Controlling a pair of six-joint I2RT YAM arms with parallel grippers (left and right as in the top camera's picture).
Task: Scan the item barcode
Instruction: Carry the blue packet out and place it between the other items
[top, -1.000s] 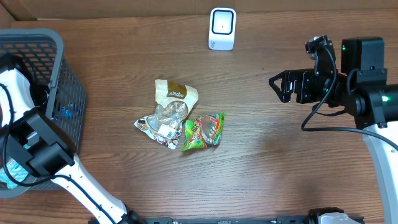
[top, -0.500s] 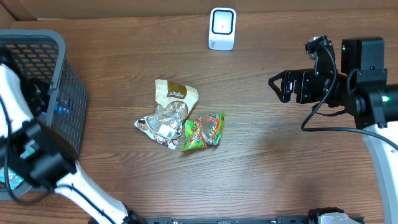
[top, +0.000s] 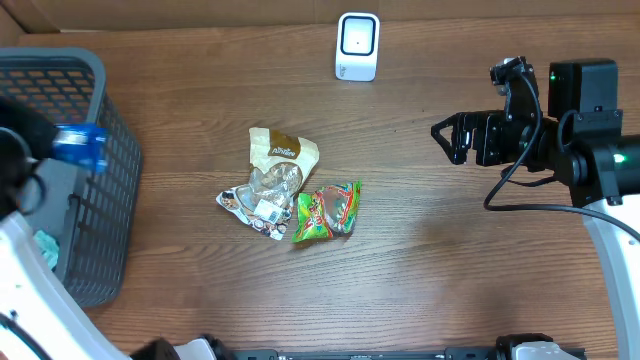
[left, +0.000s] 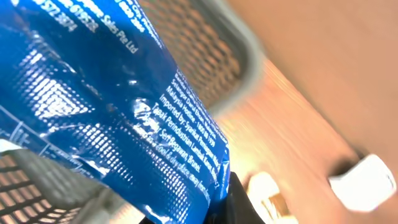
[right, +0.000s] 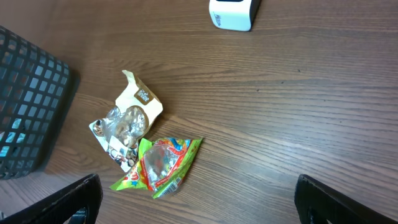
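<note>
A blue foil packet with white print hangs above the grey basket's right wall, and my left gripper is shut on it. In the left wrist view the packet fills most of the frame, with one black finger showing at its lower edge. The white scanner stands at the table's far edge; the left wrist view catches it too, as the scanner at the lower right. My right gripper hovers open over the right side of the table, nothing between its fingers.
Two packets lie together mid-table: a beige one with a clear window and a green one. The basket holds at least one more item, a teal one. My right arm's body stands at the right edge.
My left arm has risen out of the basket with the blue packet, which now shows above the basket's right wall. The right arm has not moved.
</note>
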